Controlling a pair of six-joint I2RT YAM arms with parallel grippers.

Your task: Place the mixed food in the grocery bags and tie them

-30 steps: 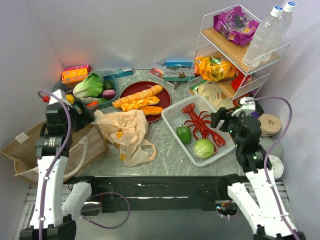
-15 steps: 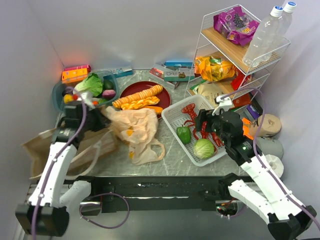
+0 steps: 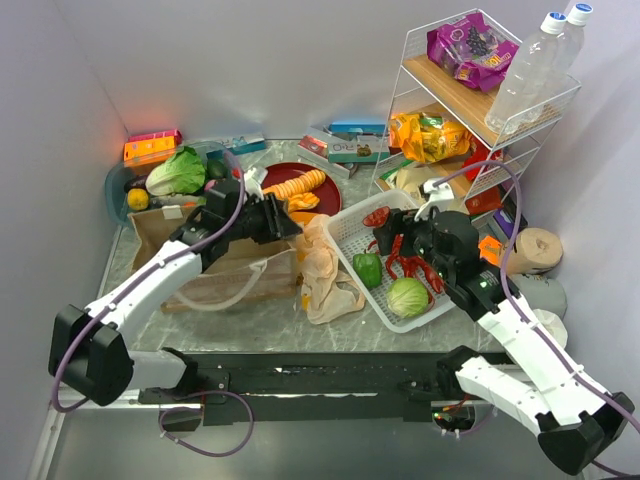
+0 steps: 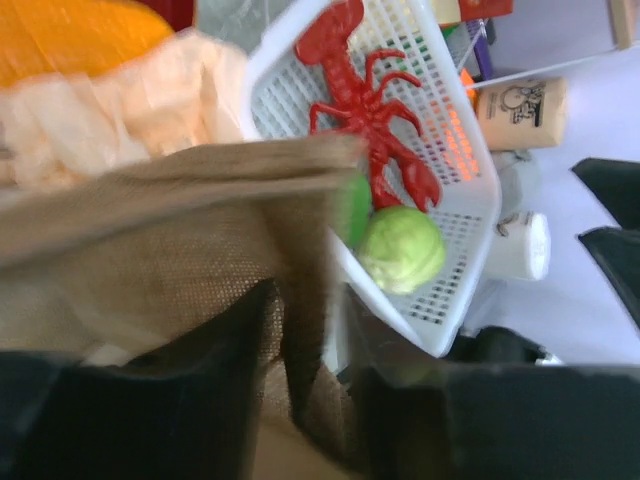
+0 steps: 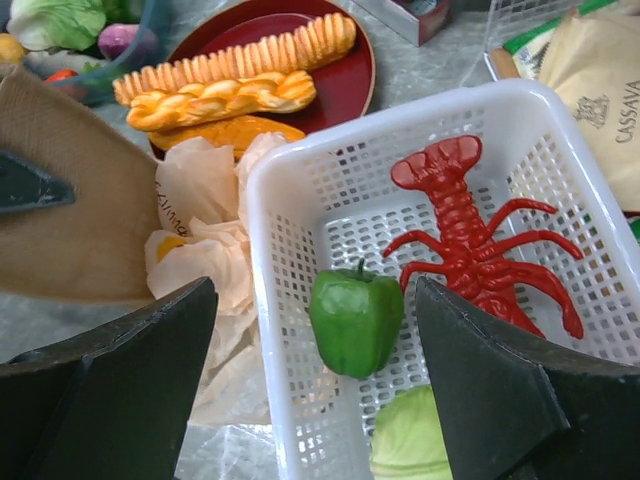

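**Left letting go of paper bag rim, right open over basket**

Top external:
- The left gripper (image 3: 288,222) is reached across to mid-table. Its jaws are opening on the rim of the brown paper bag (image 3: 160,232).
- That bag stands open on the left half of the table, with its beige loop handle toward the near edge.
- The tan plastic bag (image 3: 322,268) is crumpled between the paper bag and the white basket (image 3: 440,293), touching the basket's left wall.
- The basket holds a red lobster (image 3: 412,266), a bell pepper (image 3: 367,269) and a cabbage (image 3: 408,297).
- The right gripper (image 3: 410,240) hangs over the basket's far half.
- The bowl (image 3: 110,190) at far left holds the lettuce (image 3: 175,172) plus small produce.
- The red plate (image 3: 332,188) behind the left gripper carries breads (image 3: 295,185).
- On the wire shelf (image 3: 440,78) at far right, the top tier has a purple snack packet (image 3: 468,48) and clear bottles (image 3: 530,70). An orange snack packet (image 3: 428,137) sits one tier down.

Left wrist:
- A fold of the paper bag's rim runs between the dark fingers (image 4: 200,390), which are opening.
- Past the fold is the basket with the lobster and cabbage; only a sliver of the pepper shows behind the bag edge.
- The plastic bag is at upper left.

Right wrist:
- The fingers (image 5: 130,370) are spread wide with nothing between them, above the basket.
- The pepper is directly below the gap, the lobster is to the right and the cabbage is at the bottom edge.
- A corner of the paper bag shows at left, and the plastic bag lies against the basket wall.
- The plate with three breads is at the top.
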